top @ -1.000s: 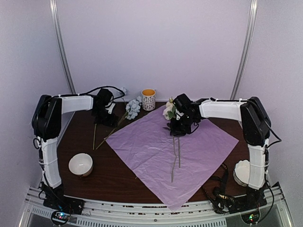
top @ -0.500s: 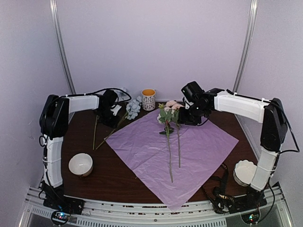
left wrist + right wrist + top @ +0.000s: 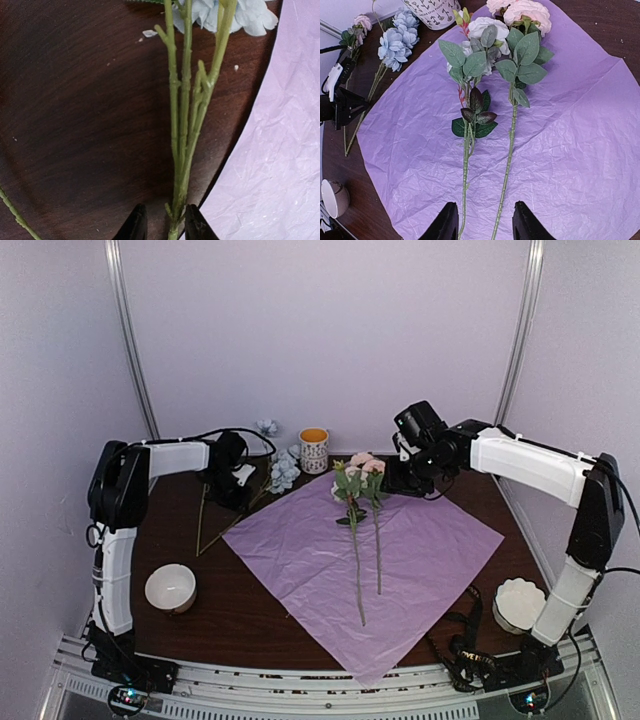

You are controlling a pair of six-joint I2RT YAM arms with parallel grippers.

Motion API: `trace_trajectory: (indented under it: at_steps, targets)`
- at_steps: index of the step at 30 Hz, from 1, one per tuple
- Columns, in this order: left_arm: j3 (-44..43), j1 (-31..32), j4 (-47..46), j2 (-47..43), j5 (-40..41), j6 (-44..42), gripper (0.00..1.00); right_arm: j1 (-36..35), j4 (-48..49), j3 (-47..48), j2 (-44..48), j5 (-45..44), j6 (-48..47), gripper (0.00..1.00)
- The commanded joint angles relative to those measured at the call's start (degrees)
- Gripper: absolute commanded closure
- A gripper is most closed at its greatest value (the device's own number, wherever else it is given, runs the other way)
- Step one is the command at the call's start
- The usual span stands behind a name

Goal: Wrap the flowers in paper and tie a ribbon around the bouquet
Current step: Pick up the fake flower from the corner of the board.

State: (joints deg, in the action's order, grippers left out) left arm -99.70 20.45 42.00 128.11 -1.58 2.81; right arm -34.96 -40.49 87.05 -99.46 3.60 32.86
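Note:
Two flowers (image 3: 357, 483), one pink (image 3: 520, 10) and one white (image 3: 487, 27), lie with their long stems down the middle of the lilac paper (image 3: 420, 550) (image 3: 570, 150). My right gripper (image 3: 397, 480) (image 3: 485, 225) hovers open above the stems, holding nothing. A pale blue flower (image 3: 283, 472) (image 3: 250, 12) lies at the paper's left corner. My left gripper (image 3: 236, 498) (image 3: 165, 225) straddles its green stems (image 3: 182, 150). The jaws are narrow, the stems rest against the right finger and a gap shows on the left. The black ribbon (image 3: 467, 635) lies at the near right.
A white mug with an orange inside (image 3: 314, 450) (image 3: 432, 7) stands behind the paper. One white bowl (image 3: 170, 587) sits near left and another (image 3: 515, 605) near right. A loose green stem (image 3: 200, 525) and a small pink bloom (image 3: 362, 22) lie left of the paper.
My right gripper let go of the two flowers on the paper and drew back up and to the right. My left gripper narrowed around the blue flower's stems.

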Motion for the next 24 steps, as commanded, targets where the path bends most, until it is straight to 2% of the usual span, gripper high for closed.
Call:
trace_trajectory:
  at_steps: [1,5,9,12,13,15,18,21,24]
  targets:
    - [1.8,-0.4,-3.7,-4.8,-4.0,-2.1,0.68,-0.3,-0.4,-1.1,2.2,-1.9,-0.9,0.62]
    - [0.2,-0.1,-3.4,-5.0,-3.1,-2.6,0.56,-0.3,-0.8,-0.8,2.4,-1.9,-1.0,0.62]
    - [-4.0,0.0,3.4,0.3,-2.4,-2.3,0.54,-0.3,-0.6,-0.9,2.8,-2.3,-1.1,0.62]
    - [-4.0,0.0,5.1,3.1,-2.8,-0.8,0.55,-0.3,-0.6,-0.9,2.5,-2.2,-1.1,0.62]
    - [-3.6,0.0,5.1,3.4,-2.6,-0.4,0.57,-0.3,-0.6,-0.8,2.4,-2.1,-1.1,0.62]
    - [-3.2,0.0,4.8,3.7,-2.6,0.0,0.71,-0.3,-0.6,-0.8,2.0,-1.9,-1.2,0.62]
    - [-3.3,0.0,4.1,3.1,-2.8,-0.4,1.00,-0.3,-1.0,-0.4,1.6,-1.8,-1.3,0.62]
    - [-4.2,-1.0,3.6,0.7,-1.9,-0.4,1.00,-0.3,-1.5,0.0,1.9,-1.6,-1.4,0.62]
    - [-2.5,-2.9,0.2,-5.4,-1.1,1.3,1.00,-0.4,-1.2,-0.5,3.2,-1.4,-1.6,0.62]
